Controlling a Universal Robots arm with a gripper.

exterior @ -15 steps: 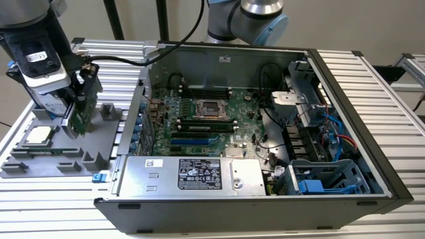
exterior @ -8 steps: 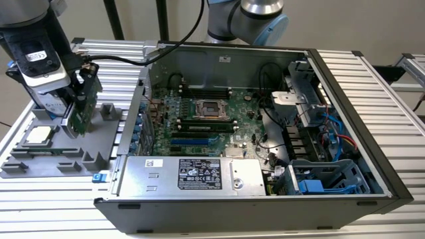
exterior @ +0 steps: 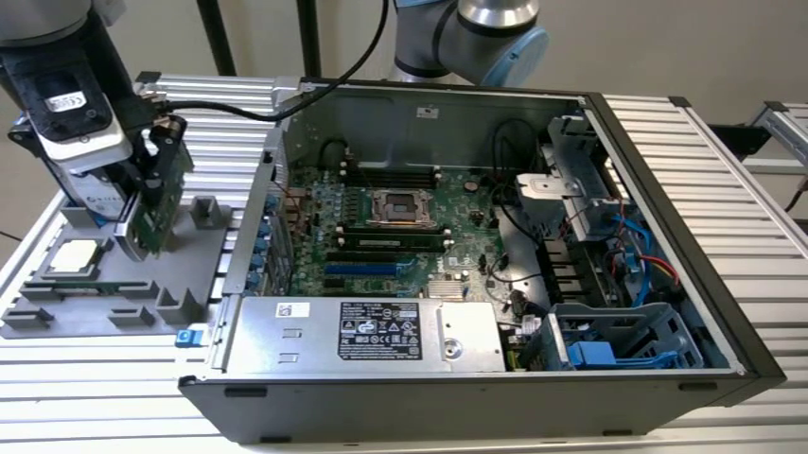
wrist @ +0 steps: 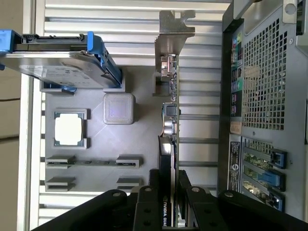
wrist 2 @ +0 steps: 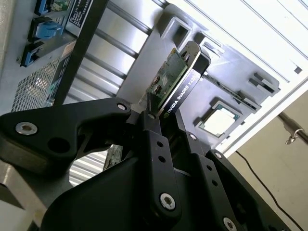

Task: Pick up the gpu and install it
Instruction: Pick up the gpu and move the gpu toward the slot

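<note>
Black gripper [wrist 2: 166, 118] was clenched on the thin green-board gpu with black shroud and silver bracket [wrist 2: 169, 77], upright over grey plastic tray [exterior: 132, 284], beside open black computer case [exterior: 442, 395].

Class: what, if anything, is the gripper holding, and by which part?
The gripper is shut on the thin green-and-black gpu card, clamping its edge near the middle of its length.

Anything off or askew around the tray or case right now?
Nothing stands out. The gripper clamps the gpu upright and square at the gray tray; the CPU chip lies flat in its pocket. No spills or damage visible.
</note>
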